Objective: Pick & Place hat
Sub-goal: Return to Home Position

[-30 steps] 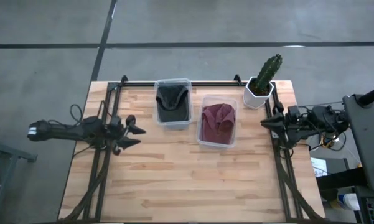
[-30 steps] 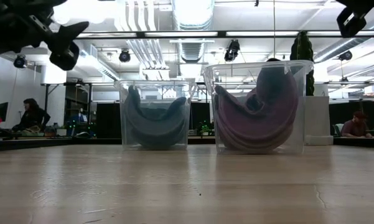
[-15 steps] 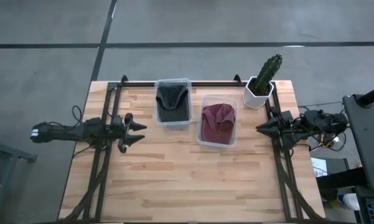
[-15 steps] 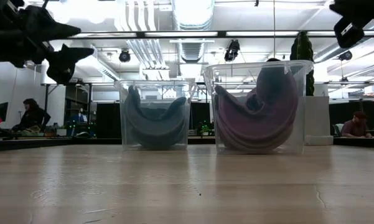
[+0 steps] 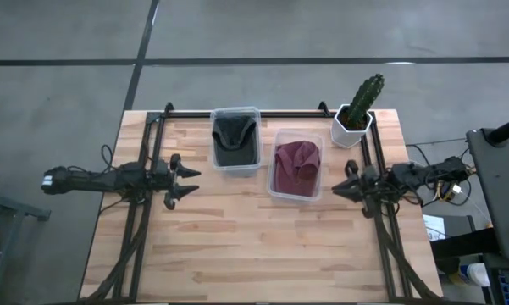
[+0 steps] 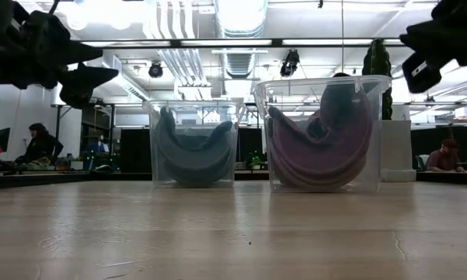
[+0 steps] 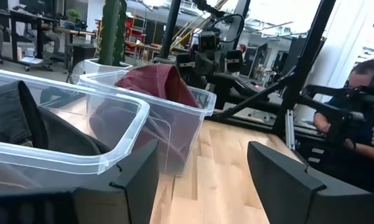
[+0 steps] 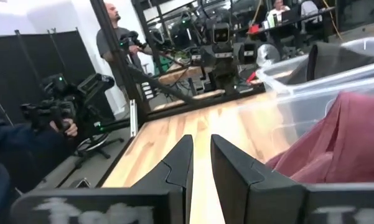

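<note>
Near the desk's (image 5: pixel 254 246) left edge, the left gripper (image 5: pixel 191 181) hangs above the wood. Its fingers are partly open and hold nothing. It points across the desk toward the left bin (image 5: pixel 235 173) and is apart from it, about level with the bin's front wall.

By the right edge, the right gripper (image 5: pixel 339 186) also hangs clear of the surface. Its fingers are drawn close, with only a narrow slit between them and nothing in it. It points at the right bin (image 5: pixel 295 197), just beside that bin's near corner but not touching it.

The black cap (image 5: pixel 235 140) lies inside the left bin, which stands at the middle of the back edge. The low view shows the cap curled against the clear walls. Whether more than one black cap lies there cannot be told.

The red cap (image 5: pixel 295 165) fills the right bin, which sits just beside the left bin and a little nearer the front.

At the back right corner a cactus (image 5: pixel 364 93) stands upright in a white pot (image 5: pixel 352 127), near the right bin.

Beyond the desk, in the low view, a person (image 6: pixel 39 144) sits far off at one side of the room.
</note>
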